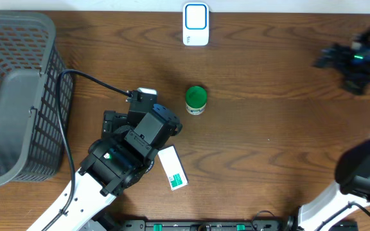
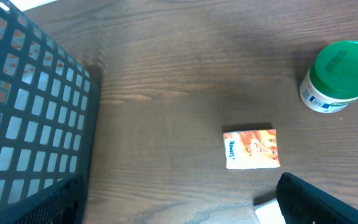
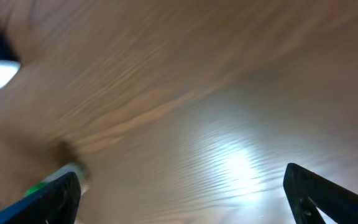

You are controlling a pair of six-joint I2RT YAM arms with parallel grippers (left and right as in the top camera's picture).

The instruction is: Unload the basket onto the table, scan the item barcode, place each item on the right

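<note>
Wooden table point(image 1: 268, 128) suggests scanning hasn't begun: green-lidded jar point(image 1: 196, 99) and white carton point(image 1: 173, 168) sit well short of the scanner point(image 1: 196, 24), while left pincer point(image 2: 179, 208) and right pincer point(image 3: 179, 199) both gape empty.

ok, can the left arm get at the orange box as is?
Likely yes. The orange box lies flat on bare table just ahead of the open left gripper, nothing on it; the jar and basket stand clear to either side.
</note>
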